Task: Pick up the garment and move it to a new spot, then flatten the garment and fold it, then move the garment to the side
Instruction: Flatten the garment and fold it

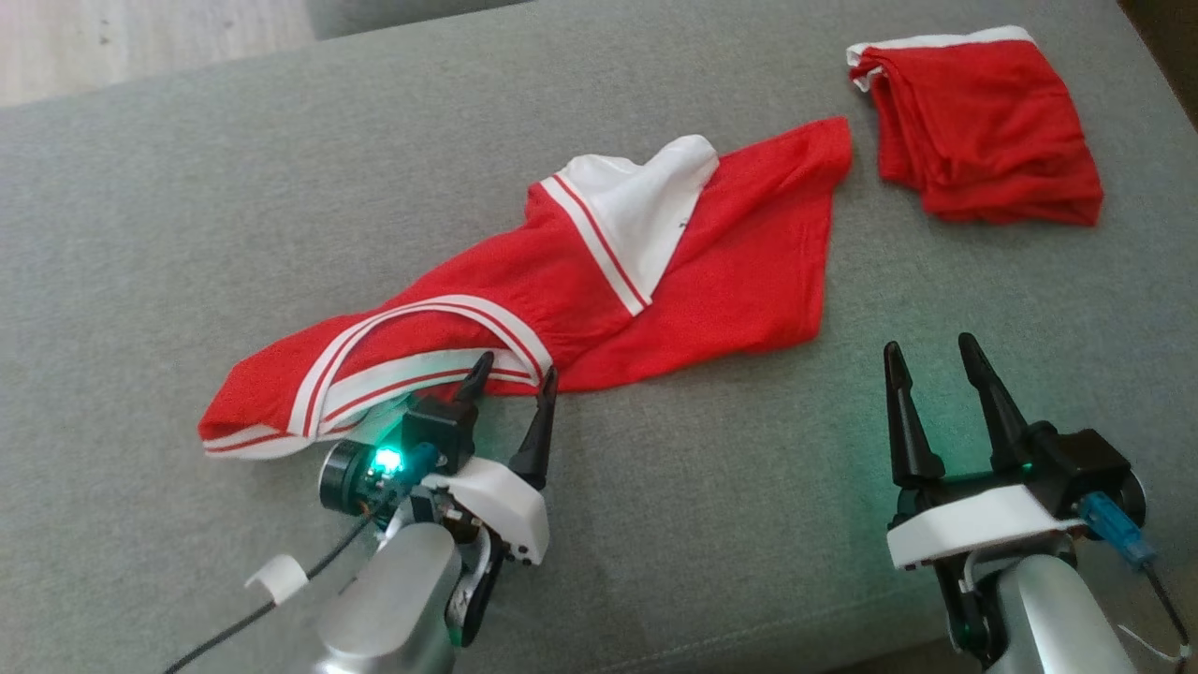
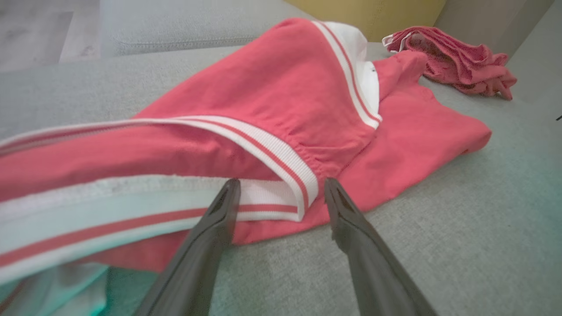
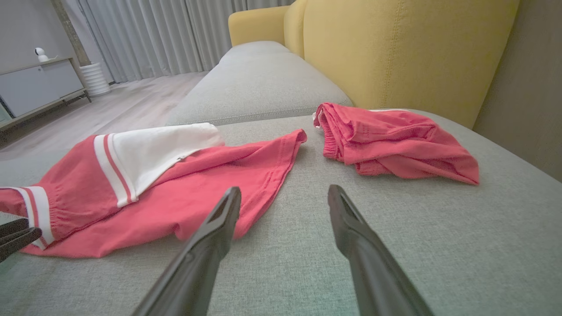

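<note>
Subject of the task: the red garment (image 1: 730,262) with white striped trim lies loose and unflattened on the grey sofa seat (image 1: 281,187). In the head view its long axis runs on a diagonal, from the near left up toward the far right. The striped waistband (image 1: 440,307) forms the near-left end. The plain red hem forms the far-right end and stops just short of a second, folded red garment (image 1: 983,131), which lies apart from it. The left tool (image 1: 518,365) is open, fingers spread and empty. Its tips are at the near edge of the waistband, and the left wrist view shows the band's corner lying between the two fingers. Whether a fingertip already touches the cloth cannot be determined. The right tool (image 1: 928,343) is also open and empty, over bare cushion. The garment lies ahead of it and to its left, with clear seat between its tips and the hem. Assessment: the pick-up step is in hand and no grasp is made. The left arm is plainly the nearer, and its fingers straddle the band end of the long axis. Closing there would probably lift the waistband first and leave the hem end trailing.
</note>
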Tool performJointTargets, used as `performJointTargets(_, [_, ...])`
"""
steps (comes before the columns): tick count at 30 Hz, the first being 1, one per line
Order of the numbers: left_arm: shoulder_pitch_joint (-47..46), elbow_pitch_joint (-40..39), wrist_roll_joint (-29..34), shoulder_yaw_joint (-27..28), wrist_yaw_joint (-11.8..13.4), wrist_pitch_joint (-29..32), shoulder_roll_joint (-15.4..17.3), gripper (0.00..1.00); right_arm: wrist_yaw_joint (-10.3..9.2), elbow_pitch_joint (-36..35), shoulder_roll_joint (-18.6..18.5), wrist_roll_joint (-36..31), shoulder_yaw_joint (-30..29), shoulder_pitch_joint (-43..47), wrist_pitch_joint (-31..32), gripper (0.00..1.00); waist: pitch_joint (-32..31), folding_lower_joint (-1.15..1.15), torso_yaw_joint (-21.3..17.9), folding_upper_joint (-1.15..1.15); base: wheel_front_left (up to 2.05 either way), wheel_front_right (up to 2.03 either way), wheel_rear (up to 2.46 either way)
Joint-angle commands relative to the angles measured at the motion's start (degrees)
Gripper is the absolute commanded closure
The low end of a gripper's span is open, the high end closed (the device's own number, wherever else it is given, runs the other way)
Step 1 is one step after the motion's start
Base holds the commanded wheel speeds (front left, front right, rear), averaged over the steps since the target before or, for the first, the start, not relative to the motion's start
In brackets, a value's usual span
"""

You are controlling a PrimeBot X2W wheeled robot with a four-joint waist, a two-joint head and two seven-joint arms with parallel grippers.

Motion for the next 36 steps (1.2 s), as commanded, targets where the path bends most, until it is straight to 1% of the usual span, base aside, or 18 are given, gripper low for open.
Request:
performJointTargets(1, [-2.1, -0.8, -0.4, 1.1, -0.4, -0.1, -0.1, 0.0, 0.37, -1.9, -0.2, 0.2, 1.2, -1.6, -0.6, 0.0, 0.5, -0.01, -0.5, 0.0, 0.0, 0.0, 0.0])
performJointTargets(4, [-3.2, 0.9, -1.9, 0.2, -1.2, 0.0, -0.1, 0.0, 0.37, -1.9, -0.2, 0.4, 1.3, -1.9, -0.6, 0.0, 0.8, -0.01, -1.2, 0.0, 0.0, 0.0, 0.0])
performJointTargets(8, [-4.4, 0.4, -4.2, -2.3, -2.1, -0.9, -0.1, 0.0, 0.37, -2.0, -0.2, 0.7, 1.3, -2.1, -0.6, 0.0, 1.0, -0.01, -1.7, 0.0, 0.0, 0.0, 0.0])
performJointTargets(9, [-4.6, 0.1, -4.7, -3.1, -2.1, -1.1, -0.1, 0.21, 0.37, -2.0, -0.2, 0.8, 1.3, -2.1, -0.6, 0.0, 1.0, -0.01, -1.7, 0.0, 0.0, 0.0, 0.0])
performJointTargets(10, [-4.8, -0.1, -5.1, -3.8, -2.0, -1.3, -0.1, 0.52, 0.37, -2.0, -0.2, 0.8, 1.3, -2.0, -0.6, 0.0, 1.0, -0.01, -1.8, 0.0, 0.0, 0.0, 0.0])
performJointTargets(11, [-5.1, -0.3, -5.4, -4.5, -1.9, -1.6, -0.1, 0.6, 0.37, -2.0, -0.2, 0.8, 1.3, -2.0, -0.6, 0.0, 1.0, -0.01, -1.9, 0.0, 0.0, 0.0, 0.0])
performJointTargets(13, [-5.6, -0.2, -6.0, -5.5, -1.4, -2.0, -0.1, 0.85, 0.37, -2.0, -0.2, 0.9, 1.4, -2.0, -0.6, 0.0, 0.9, -0.01, -2.0, 0.0, 0.0, 0.0, 0.0])
performJointTargets(14, [-6.0, -0.2, -6.1, -5.9, -1.2, -2.4, -0.1, 1.0, 0.37, -2.0, -0.2, 0.9, 1.4, -2.1, -0.6, 0.0, 0.9, -0.01, -2.1, 0.0, 0.0, 0.0, 0.0])
performJointTargets(19, [-8.4, -1.0, -6.8, -6.3, -0.3, -4.4, -0.1, 1.0, 0.37, -2.0, -0.2, 1.0, 1.0, -2.2, -0.6, 0.0, 0.9, -0.01, -1.9, 0.0, 0.0, 0.0, 0.0])
performJointTargets(24, [-12.2, -4.3, -6.4, -3.6, 0.2, -5.6, 0.5, 1.0, 0.37, -2.2, -0.2, 1.0, 0.1, -1.9, -0.6, 0.0, 0.7, -0.01, -1.0, 0.0, 0.0, 0.0, 0.0])
performJointTargets(26, [-14.5, -6.0, -6.4, -1.6, 0.2, -5.7, 1.9, 1.0, 0.37, -2.3, -0.2, 1.0, -0.1, -1.9, -0.6, 0.0, 0.6, -0.01, -0.7, 0.0, 0.0, 0.0, 0.0])
performJointTargets(27, [-17.1, -7.6, -6.1, 0.4, 0.7, -5.8, 3.7, 1.0, 0.37, -2.3, -0.2, 1.0, -0.1, -2.0, -0.6, 0.0, 0.5, -0.01, -0.6, 0.0, 0.0, 0.0, 0.0])
performJointTargets(29, [-19.6, -8.4, -6.4, 2.4, 0.9, -5.7, 5.9, 1.0, 0.37, -2.3, -0.2, 1.1, 0.1, -2.1, -0.6, 0.0, 0.6, -0.01, -0.6, 0.0, 0.0, 0.0, 0.0])
performJointTargets(35, [-25.8, -7.5, -9.0, 7.9, 0.5, -2.2, 12.6, 1.0, 0.37, -2.4, -0.2, 1.7, 1.1, -2.8, -0.6, 0.0, 1.6, -0.01, -1.7, 0.0, 0.0, 0.0, 0.0])
performJointTargets(36, [-25.8, -7.5, -9.0, 7.9, 0.5, -2.2, 12.6, 1.0, 0.37, -2.4, -0.2, 1.7, 1.1, -2.8, -0.6, 0.0, 1.6, -0.01, -1.7, 0.0, 0.0, 0.0, 0.0])
